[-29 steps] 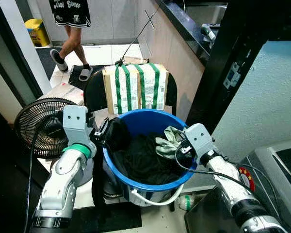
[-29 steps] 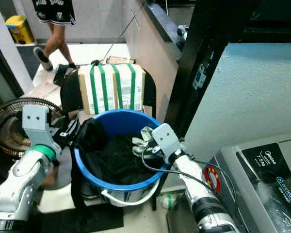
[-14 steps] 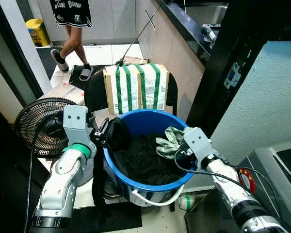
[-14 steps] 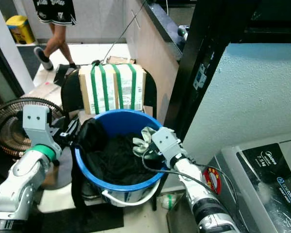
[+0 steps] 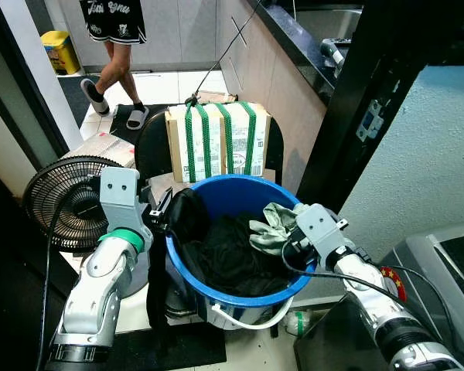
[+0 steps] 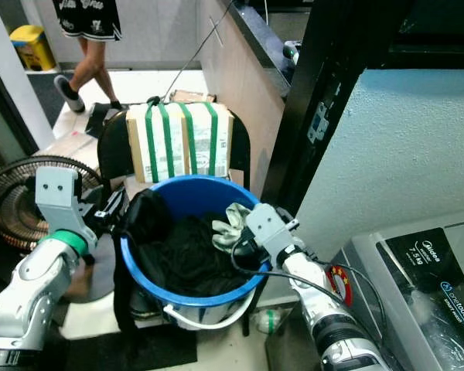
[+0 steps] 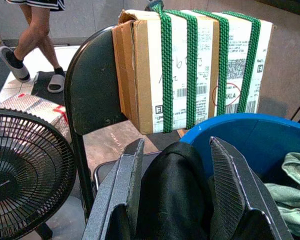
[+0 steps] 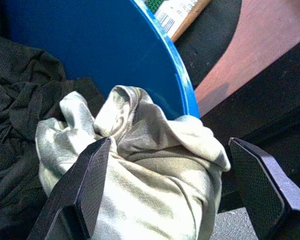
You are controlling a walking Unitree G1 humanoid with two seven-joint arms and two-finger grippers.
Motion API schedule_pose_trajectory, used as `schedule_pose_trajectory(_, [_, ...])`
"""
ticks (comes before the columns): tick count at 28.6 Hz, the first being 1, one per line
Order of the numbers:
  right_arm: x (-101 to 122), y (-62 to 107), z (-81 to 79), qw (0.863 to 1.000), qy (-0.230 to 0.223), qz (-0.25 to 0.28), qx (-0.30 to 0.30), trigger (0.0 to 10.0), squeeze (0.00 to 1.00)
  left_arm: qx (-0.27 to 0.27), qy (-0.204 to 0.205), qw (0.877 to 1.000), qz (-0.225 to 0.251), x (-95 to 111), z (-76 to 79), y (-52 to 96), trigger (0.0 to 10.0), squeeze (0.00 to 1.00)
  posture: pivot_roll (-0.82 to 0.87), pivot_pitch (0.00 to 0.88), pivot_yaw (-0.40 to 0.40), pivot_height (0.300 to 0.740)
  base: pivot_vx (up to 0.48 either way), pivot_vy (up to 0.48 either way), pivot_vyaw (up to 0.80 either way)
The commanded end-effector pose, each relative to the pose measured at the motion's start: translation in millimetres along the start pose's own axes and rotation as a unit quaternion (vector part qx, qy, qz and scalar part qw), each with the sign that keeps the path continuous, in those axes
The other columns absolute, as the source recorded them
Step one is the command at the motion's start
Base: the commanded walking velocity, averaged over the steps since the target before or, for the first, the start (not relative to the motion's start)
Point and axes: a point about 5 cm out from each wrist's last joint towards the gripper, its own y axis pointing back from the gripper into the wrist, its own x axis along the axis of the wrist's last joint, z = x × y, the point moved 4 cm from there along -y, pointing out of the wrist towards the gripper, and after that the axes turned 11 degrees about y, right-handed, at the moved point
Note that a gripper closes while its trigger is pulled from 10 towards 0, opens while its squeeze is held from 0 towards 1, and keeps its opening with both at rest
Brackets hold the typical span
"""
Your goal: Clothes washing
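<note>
A blue bucket (image 5: 233, 183) stands before me with dark clothes (image 5: 224, 255) piled inside. A black garment (image 5: 187, 212) hangs over its left rim, and my left gripper (image 5: 161, 216) is shut on it; in the left wrist view the garment (image 7: 172, 190) fills the gap between both fingers (image 7: 127, 185). A pale green cloth (image 5: 269, 228) lies against the bucket's right inner wall. My right gripper (image 5: 290, 243) sits at that right rim, open, its fingers (image 8: 87, 185) set wide on either side of the green cloth (image 8: 140, 180).
A cardboard box (image 5: 216, 143) bound with green straps rests on a black chair (image 5: 148, 143) behind the bucket. A floor fan (image 5: 62, 201) stands left. A washing machine (image 5: 441, 263) is at the right, a black door frame (image 5: 356, 116) beside it. A person (image 5: 112, 46) stands at the back.
My right gripper has edged slightly lower along the bucket's right rim, staying around the green cloth. The left gripper has not moved. The person has stayed in place.
</note>
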Motion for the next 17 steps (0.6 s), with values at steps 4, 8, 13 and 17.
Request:
schedule_pose_trajectory(4, [-19.2,8.8,-22.9,0.998,0.007,-0.036,0.041,10.0,0.0,-0.003,-0.001,1.0,-0.006,-2.5,1.2,-0.1,10.0,0.0,0.12,0.054,0.038,0.74,0.0,0.0,0.0])
schedule_pose_trajectory(8, [-18.6,10.0,-26.1,0.998,0.029,-0.033,0.049,10.0,0.0,-0.004,0.0,1.0,-0.007,-3.0,2.0,-0.3,10.0,0.0,0.12,0.049,0.039,0.74,0.0,0.0,0.0])
schedule_pose_trajectory(13, [-15.4,9.2,-28.1,0.997,0.04,-0.027,0.055,10.0,0.0,-0.004,0.003,1.0,-0.007,-3.0,2.5,-0.4,10.0,0.0,0.12,0.049,0.038,0.74,0.0,0.0,0.0])
schedule_pose_trajectory(17, [-7.3,5.3,-24.5,0.997,0.038,-0.014,0.06,10.0,0.0,-0.003,0.007,1.0,-0.006,-3.1,2.5,-0.4,10.0,0.0,0.12,0.056,0.035,0.74,0.0,0.0,0.0])
